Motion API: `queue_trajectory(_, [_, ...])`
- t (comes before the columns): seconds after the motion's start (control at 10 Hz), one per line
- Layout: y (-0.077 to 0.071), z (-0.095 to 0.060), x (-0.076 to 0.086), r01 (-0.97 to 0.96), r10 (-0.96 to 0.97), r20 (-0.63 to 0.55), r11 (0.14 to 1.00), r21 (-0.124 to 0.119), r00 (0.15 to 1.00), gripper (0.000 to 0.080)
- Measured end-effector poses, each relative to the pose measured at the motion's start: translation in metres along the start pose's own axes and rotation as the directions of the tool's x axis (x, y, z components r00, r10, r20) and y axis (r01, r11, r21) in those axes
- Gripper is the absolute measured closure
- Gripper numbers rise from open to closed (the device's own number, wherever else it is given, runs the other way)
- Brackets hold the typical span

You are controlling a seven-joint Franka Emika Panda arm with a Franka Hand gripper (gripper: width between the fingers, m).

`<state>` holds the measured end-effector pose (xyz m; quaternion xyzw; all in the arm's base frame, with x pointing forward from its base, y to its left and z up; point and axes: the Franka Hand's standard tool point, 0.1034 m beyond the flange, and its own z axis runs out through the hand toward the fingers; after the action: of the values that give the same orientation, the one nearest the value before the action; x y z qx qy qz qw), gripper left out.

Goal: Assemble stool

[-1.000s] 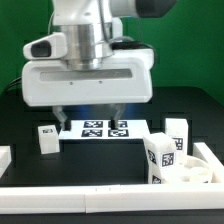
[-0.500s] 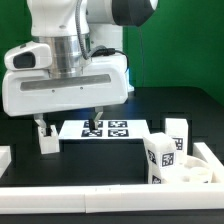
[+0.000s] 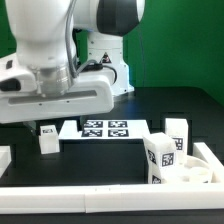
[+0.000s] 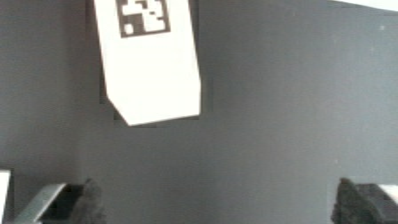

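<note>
- One arm (image 3: 45, 45), white, fills the upper part of the exterior view toward its left, and its broad hand housing hangs low over the table (image 3: 105, 160).
- One gripper (image 4: 210, 205), wide open. The wrist view shows its two dark fingers (image 4: 54, 203) far apart at opposite edges, with only bare table between them (nothing is held). In the exterior view the fingertips show below the housing.
- Three stool legs, white and chunky, each with a black-and-white tag:
  - first leg (image 3: 47, 138), upright on the table just below the hand housing, near the marker board's end on the exterior view's left. The wrist view appears to show this same piece (image 4: 151, 65) as a long white bar with a tag at one end and an angled tip, lying ahead of the fingers and not between them.
  - second leg (image 3: 176, 133), upright beyond the marker board's end on the exterior view's right.
  - third leg (image 3: 160, 160), upright and nearer the camera, against the seat's edge (whether it touches the seat cannot be told).
- One seat (image 3: 198, 176), a round, shallow, rimmed white disc, flat in the corner on the exterior view's right, well apart from the gripper.
- One marker board (image 3: 105, 128), thin and white with several tags, flat between the first and second legs.
- Several rails (image 3: 100, 192), long and white, bordering the black table.
</note>
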<state>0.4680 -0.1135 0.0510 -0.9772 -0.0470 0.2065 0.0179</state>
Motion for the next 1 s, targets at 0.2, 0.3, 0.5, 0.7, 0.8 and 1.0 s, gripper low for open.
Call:
queue_trajectory(0.2, [0.001, 0.004, -0.001, -0.015, 0.011, 0.13, 1.0, 0.028, 0.991, 0.0151])
queue_trajectory(0.3, [-0.001, 0.006, -0.003, -0.014, 0.007, 0.185, 0.999, 0.035, 0.983, 0.0151])
queue_trajectory(0.5, [0.006, 0.012, -0.009, -0.001, -0.013, 0.347, 0.999, 0.042, 0.938, 0.0151])
queue_trajectory(0.7, [0.019, 0.02, -0.024, -0.007, 0.02, 0.515, 1.0, -0.027, 0.857, 0.0151])
queue_trajectory(0.8, [0.019, 0.024, -0.023, -0.014, 0.028, 0.54, 0.999, -0.031, 0.841, 0.0151])
queue_trajectory(1.0, [0.019, 0.024, -0.023, -0.015, 0.029, 0.541, 0.999, -0.031, 0.841, 0.0151])
